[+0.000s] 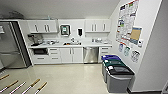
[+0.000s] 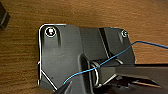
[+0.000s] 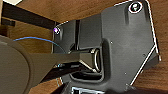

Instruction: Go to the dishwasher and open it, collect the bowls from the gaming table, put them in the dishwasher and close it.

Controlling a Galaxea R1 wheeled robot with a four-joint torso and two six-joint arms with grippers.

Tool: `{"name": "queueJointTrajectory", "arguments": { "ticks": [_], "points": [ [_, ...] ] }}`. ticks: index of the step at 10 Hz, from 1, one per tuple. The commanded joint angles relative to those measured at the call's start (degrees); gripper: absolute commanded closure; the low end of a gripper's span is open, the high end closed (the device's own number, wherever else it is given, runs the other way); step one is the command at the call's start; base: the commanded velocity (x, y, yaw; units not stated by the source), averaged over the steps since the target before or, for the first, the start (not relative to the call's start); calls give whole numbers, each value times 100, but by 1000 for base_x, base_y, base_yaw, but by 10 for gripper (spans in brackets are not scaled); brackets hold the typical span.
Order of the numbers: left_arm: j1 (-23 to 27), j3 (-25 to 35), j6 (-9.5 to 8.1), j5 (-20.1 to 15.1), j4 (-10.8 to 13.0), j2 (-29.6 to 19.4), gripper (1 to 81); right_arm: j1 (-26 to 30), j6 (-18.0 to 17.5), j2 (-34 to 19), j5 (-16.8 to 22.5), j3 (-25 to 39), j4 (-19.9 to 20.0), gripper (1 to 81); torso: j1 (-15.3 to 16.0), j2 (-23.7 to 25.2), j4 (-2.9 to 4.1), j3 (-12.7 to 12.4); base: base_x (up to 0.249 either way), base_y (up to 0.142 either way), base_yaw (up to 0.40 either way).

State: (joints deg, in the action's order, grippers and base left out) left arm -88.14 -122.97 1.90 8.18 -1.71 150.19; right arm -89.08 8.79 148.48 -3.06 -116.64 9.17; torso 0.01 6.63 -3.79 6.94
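Observation:
The dishwasher [image 1: 90, 55] stands under the white counter [image 1: 82, 45] at the far side of the kitchenette, right of centre in the head view. Its steel front is shut, with the bar handle across its top. The bowls and the white-topped gaming table are out of view. In both wrist views the robot's dark plate hangs over a brown wood-grain surface [image 2: 22, 55] [image 3: 75, 10], and a thin blue cable [image 2: 105, 61] crosses it.
A tall steel fridge [image 1: 10, 47] fills the left side. Three bins with blue [image 1: 111, 58], green [image 1: 115, 63] and black [image 1: 121, 71] lids line the right wall under posters [image 1: 127, 22]. Several rods with wooden handles [image 1: 32, 85] poke in at lower left. Pale floor [image 1: 70, 75] lies between.

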Motion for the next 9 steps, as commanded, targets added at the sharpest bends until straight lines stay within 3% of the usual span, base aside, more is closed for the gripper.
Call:
{"name": "queueJointTrajectory", "arguments": {
  "ticks": [1,9],
  "points": [
    [266,79,47,-273,21,-138,10,263,9,-158,332,90,-29,10,0,0,0,0,249,0,0],
    [266,71,47,-273,48,-120,10,271,18,-167,332,81,-38,10,0,0,0,0,274,0,0]
  ]
}}
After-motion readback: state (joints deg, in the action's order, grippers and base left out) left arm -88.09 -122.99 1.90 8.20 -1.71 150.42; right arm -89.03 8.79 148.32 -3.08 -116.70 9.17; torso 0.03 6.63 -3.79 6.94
